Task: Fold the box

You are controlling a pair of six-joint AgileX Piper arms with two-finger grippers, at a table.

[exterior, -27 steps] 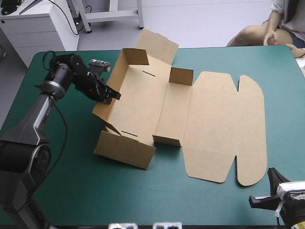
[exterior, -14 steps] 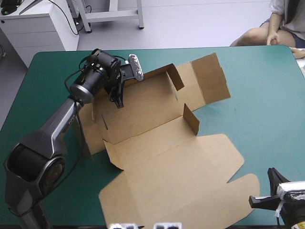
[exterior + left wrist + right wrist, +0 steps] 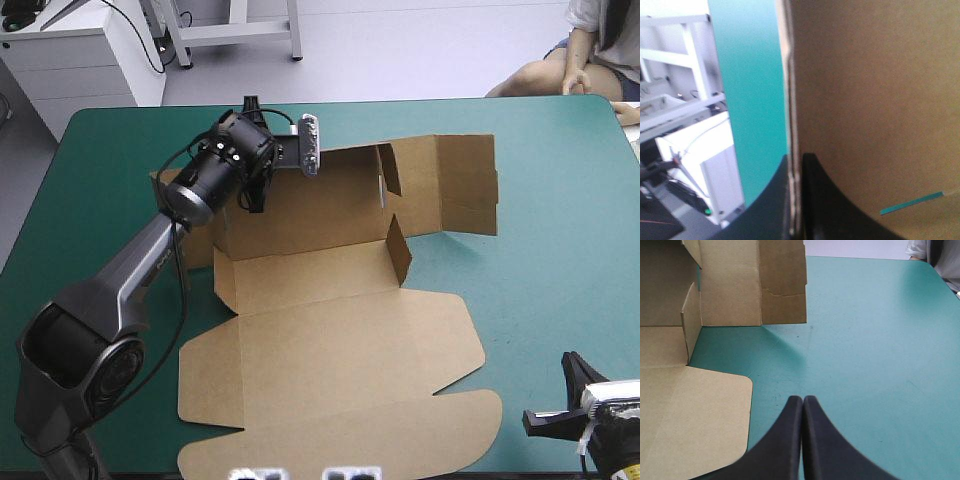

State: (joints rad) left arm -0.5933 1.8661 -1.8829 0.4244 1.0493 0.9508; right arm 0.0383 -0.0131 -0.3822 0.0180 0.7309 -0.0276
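One brown cardboard box sheet (image 3: 340, 330) is on the table's teal-green cover (image 3: 560, 230), partly raised and lying mid-table. Its broad lid panel lies flat and runs toward the near edge, and its long far wall stands up toward the far edge.

The left gripper (image 3: 796, 161) is on that far wall near its left end. The two black fingers are pinched almost together with the board's edge sandwiched between them. In the left wrist view brown board fills the space on one side of the fingers and a strip of teal-green cover shows on the other. One thin slot (image 3: 912, 204) cut in the board shows teal-green through it.

Two small flaps stand up at the tray's right end, one at the far wall (image 3: 385, 172) and one nearer (image 3: 400, 250). Past them one more upright panel (image 3: 455, 185) stands facing the right side of the table.

The right gripper (image 3: 802, 401) sits low at the near right corner, well apart from the box. Its fingers are pressed together into one point with nothing between them. Teal-green cover stretches ahead of it, and the lid's rounded corner (image 3: 740, 385) lies just beside its fingers.

The count is one box and two grippers.
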